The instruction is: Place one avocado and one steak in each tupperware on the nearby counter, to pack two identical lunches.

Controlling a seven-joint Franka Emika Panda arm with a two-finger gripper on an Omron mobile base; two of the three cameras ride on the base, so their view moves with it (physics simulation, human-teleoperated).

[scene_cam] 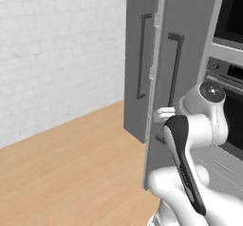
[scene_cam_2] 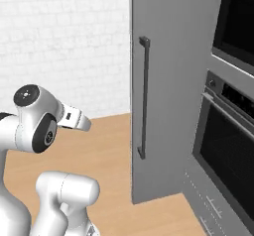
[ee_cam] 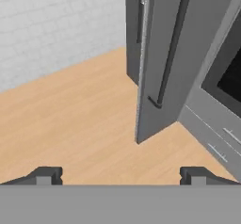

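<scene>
Facing a tall grey cabinet (ee_cam: pixel 160 53), the fingers (ee_cam: pixel 120 176) stand wide apart, empty. Avocados, steaks and worktop are nowhere in view; I'd guess a firm avocado wants gripping across its middle, slippery steak by its edges.

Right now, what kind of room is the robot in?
Most likely a kitchen. A built-in oven with a dark glass door sits in the wall, next to tall grey cabinet doors with long bar handles. There's also a wooden floor and a white brick wall.
</scene>
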